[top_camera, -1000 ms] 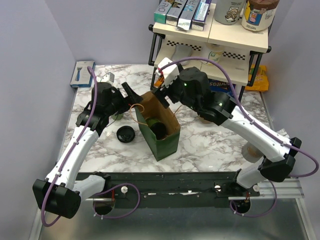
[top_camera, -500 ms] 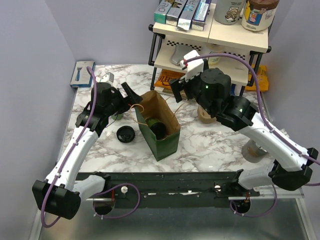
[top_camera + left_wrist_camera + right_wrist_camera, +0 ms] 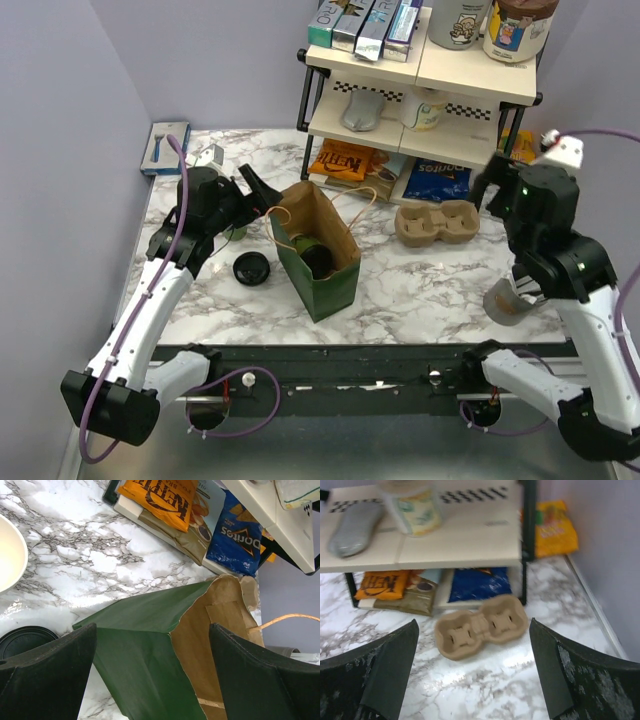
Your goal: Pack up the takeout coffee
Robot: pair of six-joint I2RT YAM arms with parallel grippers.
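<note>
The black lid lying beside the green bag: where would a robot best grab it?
Probably by its rim, from straight above. The black lid lies flat on the table, round and low, so jaws can close across it; the green bag crowds its right side.

Bare worktop [image 3: 420,275] lay between green bag [image 3: 325,285] and cup carrier [image 3: 437,222]; the shelf rack [image 3: 420,88] walled the far side, the left claw [image 3: 152,675] crowding the bag's mouth.
</note>
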